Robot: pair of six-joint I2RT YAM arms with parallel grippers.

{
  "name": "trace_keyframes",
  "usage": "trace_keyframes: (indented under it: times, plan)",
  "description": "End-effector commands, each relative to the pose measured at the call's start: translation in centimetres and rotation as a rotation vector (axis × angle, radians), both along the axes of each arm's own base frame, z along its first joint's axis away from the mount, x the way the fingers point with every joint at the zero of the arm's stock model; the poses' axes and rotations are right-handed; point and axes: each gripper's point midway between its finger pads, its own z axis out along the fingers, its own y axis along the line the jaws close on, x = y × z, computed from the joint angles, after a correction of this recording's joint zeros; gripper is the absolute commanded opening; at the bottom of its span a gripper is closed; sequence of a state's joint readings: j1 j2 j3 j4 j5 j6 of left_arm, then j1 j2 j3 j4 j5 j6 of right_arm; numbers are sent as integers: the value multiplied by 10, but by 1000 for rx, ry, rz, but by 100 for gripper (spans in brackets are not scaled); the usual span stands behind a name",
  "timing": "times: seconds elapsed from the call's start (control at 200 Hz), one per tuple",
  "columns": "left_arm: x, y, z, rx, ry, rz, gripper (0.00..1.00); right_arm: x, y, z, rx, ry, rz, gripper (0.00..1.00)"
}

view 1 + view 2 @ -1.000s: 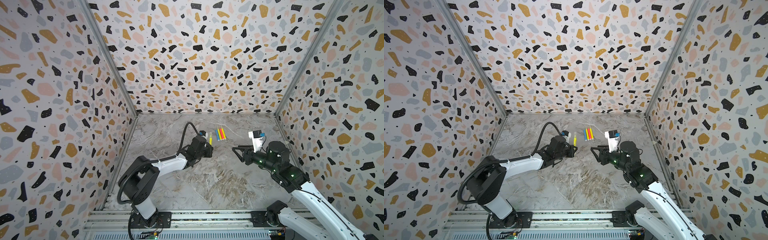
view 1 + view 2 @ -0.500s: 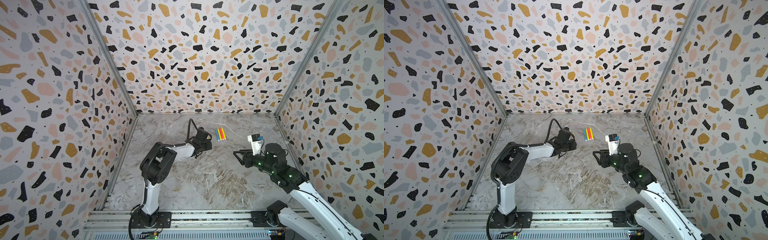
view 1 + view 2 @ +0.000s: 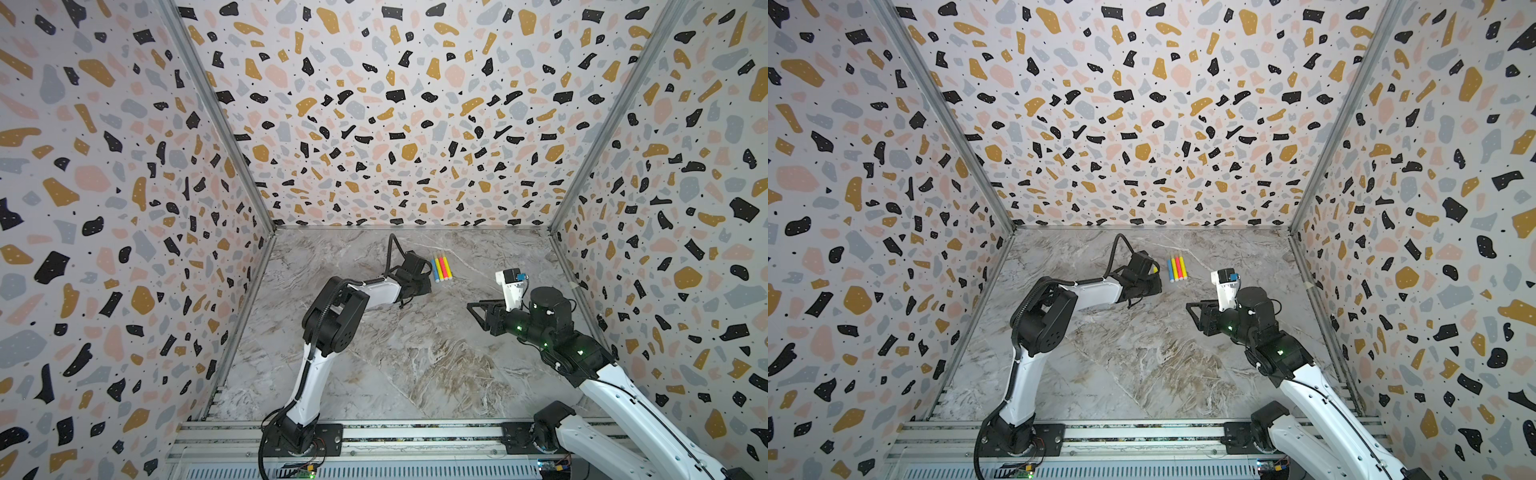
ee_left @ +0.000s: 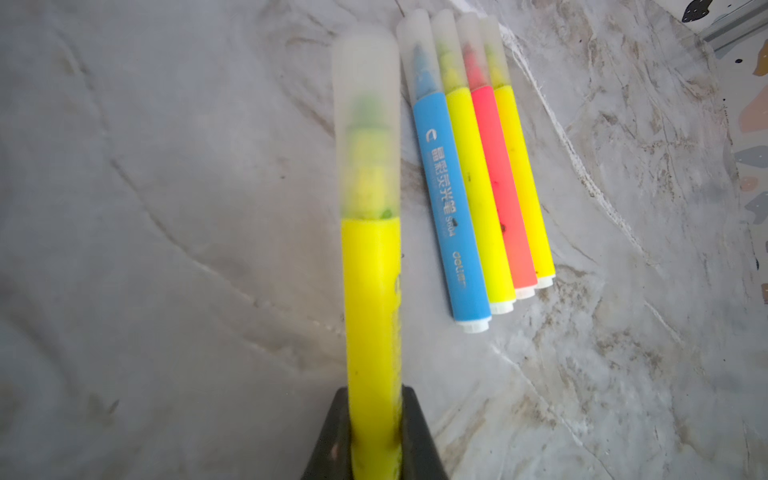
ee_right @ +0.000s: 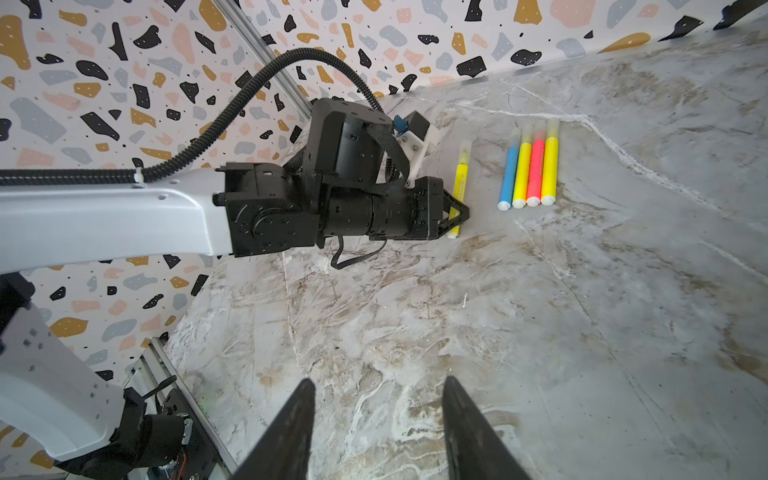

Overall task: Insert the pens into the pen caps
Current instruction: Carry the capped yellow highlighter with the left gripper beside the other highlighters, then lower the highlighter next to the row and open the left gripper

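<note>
While the left gripper (image 5: 457,214) lies low over the table (image 5: 540,332), its fingers are clamped on the lower barrel of a yellow pen (image 4: 370,291). That pen already wears a frosted cap (image 4: 365,120), pushed down flush to the barrel. Whether the pen touches the table I cannot tell. Just to its right lies a row (image 3: 441,267) of four more: blue (image 4: 451,208), yellow (image 4: 478,195), pink-red (image 4: 503,187) and yellow (image 4: 523,178). They lie side by side and touching, each one capped. No loose cap shows anywhere. Farther right, well apart from the row, the right gripper (image 5: 379,380) hangs above bare table, its fingers spread and empty. By my reading the capping is done on all five. What seems left is to lay the held pen beside the blue one and let go.
</note>
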State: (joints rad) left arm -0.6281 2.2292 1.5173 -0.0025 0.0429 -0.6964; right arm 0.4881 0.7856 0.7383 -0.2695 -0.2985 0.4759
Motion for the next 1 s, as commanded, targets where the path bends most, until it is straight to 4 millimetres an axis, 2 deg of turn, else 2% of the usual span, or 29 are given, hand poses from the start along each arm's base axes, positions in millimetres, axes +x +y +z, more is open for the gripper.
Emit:
trace_keyframes:
  times: [0.0,0.501,0.746,0.991]
  plan:
    - [8,-2,-3,6,17,8,0,-2,-1,8,16,-30,6,50]
    - [30,-19,-1,-39,15,35,7,-3,1,11,31,-29,18,50]
    - [36,-27,5,-79,6,44,17,-4,1,15,32,-35,23,49]
    - [36,-22,11,-84,0,72,23,-5,-2,17,35,-44,14,49]
